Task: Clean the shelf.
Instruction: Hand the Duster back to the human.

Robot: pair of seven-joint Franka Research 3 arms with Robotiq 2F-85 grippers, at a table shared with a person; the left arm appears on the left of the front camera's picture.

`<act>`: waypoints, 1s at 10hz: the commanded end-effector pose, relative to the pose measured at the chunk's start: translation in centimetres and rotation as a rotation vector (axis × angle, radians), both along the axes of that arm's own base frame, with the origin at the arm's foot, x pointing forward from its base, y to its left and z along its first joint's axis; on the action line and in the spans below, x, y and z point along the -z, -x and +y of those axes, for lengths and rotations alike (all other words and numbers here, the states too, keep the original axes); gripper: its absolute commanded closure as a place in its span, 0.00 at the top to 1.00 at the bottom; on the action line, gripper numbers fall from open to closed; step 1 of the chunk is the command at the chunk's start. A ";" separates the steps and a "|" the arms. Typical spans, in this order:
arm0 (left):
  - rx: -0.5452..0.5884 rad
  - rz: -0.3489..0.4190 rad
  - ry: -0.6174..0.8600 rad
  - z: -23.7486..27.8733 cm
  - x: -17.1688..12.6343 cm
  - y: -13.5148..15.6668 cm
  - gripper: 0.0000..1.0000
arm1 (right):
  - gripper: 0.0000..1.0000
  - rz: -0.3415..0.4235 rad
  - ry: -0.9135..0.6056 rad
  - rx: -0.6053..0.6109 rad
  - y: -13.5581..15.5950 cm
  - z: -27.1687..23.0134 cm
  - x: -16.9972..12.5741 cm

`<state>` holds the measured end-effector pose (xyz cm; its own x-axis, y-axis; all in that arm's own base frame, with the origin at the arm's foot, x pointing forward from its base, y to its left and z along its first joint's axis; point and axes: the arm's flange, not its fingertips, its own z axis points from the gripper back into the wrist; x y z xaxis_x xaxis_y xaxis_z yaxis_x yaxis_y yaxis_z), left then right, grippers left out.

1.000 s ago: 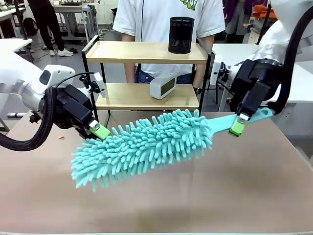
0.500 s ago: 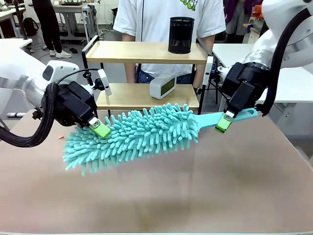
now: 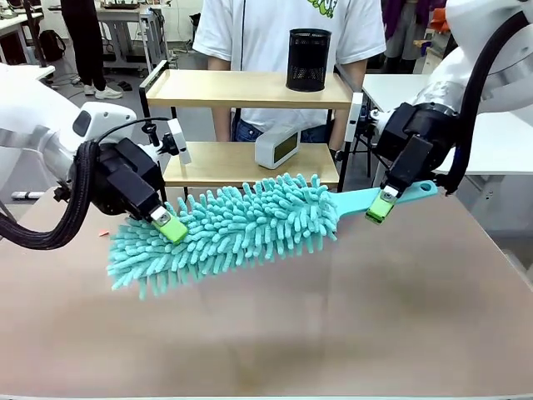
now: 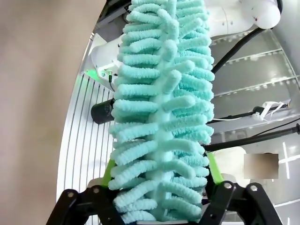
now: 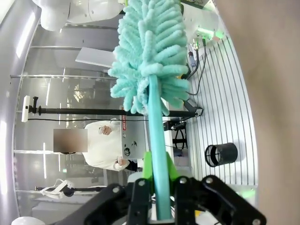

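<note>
Front view. A teal duster (image 3: 229,229) hangs over the desk (image 3: 350,333), carried between both arms, its head toward the desk's left edge and its handle (image 3: 391,195) rising toward the right. The right gripper (image 3: 381,205) is clamped on the handle, near the hanging loop at its end. The left gripper (image 3: 169,225) is pinched into the fluffy head near its free tip. Two grips keep the long floppy head level and steerable, I judge, instead of drooping from the handle alone. The shelf (image 3: 250,125) stands at the desk's far edge, left of centre, just behind the duster. Its top board carries a black mesh cup (image 3: 308,60) near the right end. The lower board holds a small white clock (image 3: 277,148). A person (image 3: 287,33) stands behind the shelf. The duster touches neither board; wiping looks not yet begun.

Left wrist view. The left gripper (image 4: 159,199) has its green pads (image 4: 213,168) on either side of the duster (image 4: 161,112), fronds bulging between them: a soft hold on the head.

Right wrist view. The right gripper (image 5: 159,187) squeezes the flat handle (image 5: 157,140) firmly between its pads, the head (image 5: 150,51) extending away. The mesh cup (image 5: 221,154) shows beyond.
</note>
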<state>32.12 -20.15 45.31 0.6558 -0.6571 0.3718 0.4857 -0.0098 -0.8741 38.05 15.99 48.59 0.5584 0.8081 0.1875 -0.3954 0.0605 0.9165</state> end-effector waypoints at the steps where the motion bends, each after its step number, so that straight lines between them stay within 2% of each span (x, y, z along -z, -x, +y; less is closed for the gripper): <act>1: 0.039 -0.010 0.001 -0.1 0.0 -0.4 0.00 | 0.11 0.014 -0.019 0.003 -0.5 0.5 -0.5; 2: 0.044 -0.008 0.002 -0.1 -0.1 -0.5 0.35 | 0.11 0.016 -0.018 0.002 -0.5 0.5 -0.5; 3: 0.049 -0.012 0.002 -0.1 -0.1 -0.4 0.00 | 0.11 0.018 -0.018 0.003 -0.5 0.5 -0.4; 5: 0.047 -0.017 0.003 0.0 -0.1 -0.4 0.03 | 0.11 0.015 -0.018 0.003 -0.5 0.4 -0.4; 6: 0.046 -0.018 0.004 0.0 -0.1 -0.4 0.00 | 0.11 0.014 -0.017 0.002 -0.4 0.4 -0.4; 10: 0.047 -0.022 0.003 0.0 -0.1 -0.2 0.00 | 0.11 0.012 -0.017 0.005 -0.3 0.3 -0.4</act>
